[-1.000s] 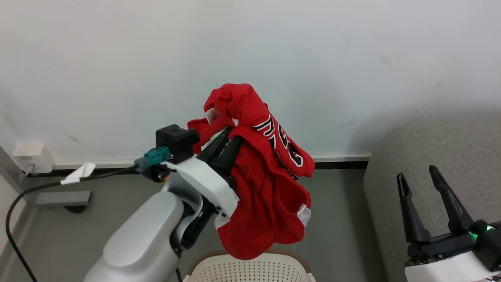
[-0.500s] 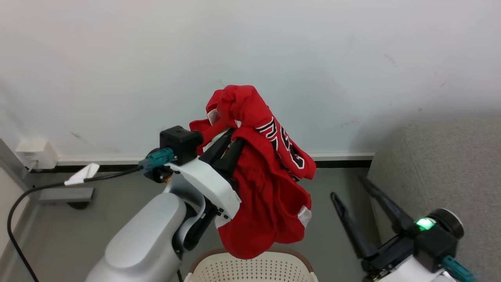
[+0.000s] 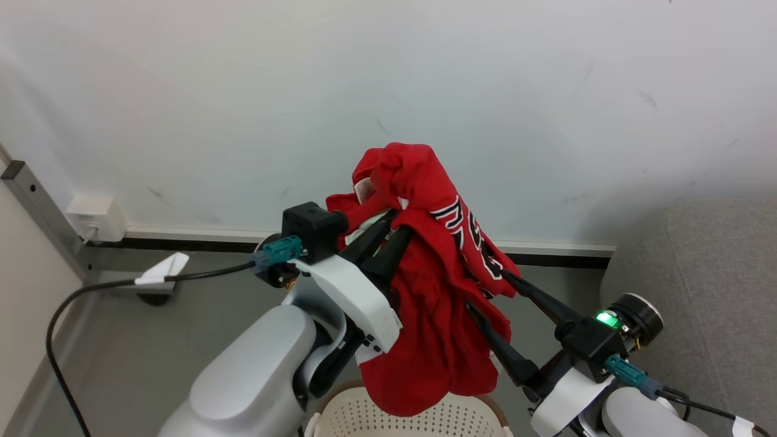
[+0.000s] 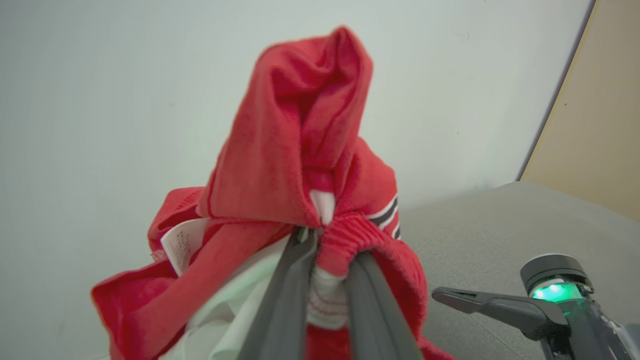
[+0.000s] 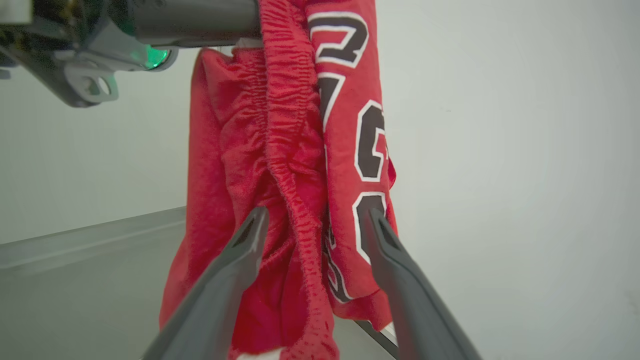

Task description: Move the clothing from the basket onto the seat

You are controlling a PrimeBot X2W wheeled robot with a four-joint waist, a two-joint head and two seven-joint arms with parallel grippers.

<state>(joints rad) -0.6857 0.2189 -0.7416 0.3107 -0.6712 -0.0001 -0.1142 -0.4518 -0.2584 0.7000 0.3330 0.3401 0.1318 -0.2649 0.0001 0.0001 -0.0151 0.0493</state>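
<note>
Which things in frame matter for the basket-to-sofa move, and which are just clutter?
Job: red jersey, pinched in the left claw; right claw, open, straddling the hanging cloth; basket beneath it; sofa at right.
Clutter: wall socket box; black cable running to the left wrist; white tag on that cable.

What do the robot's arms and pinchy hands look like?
The left arm and right arm are rounded silver-grey with white wrist covers. The left gripper and right gripper each have two long, dark, pointed jaws. A black box with a teal plug and black cable sits at the left wrist; a green light glows on the right wrist.
</note>
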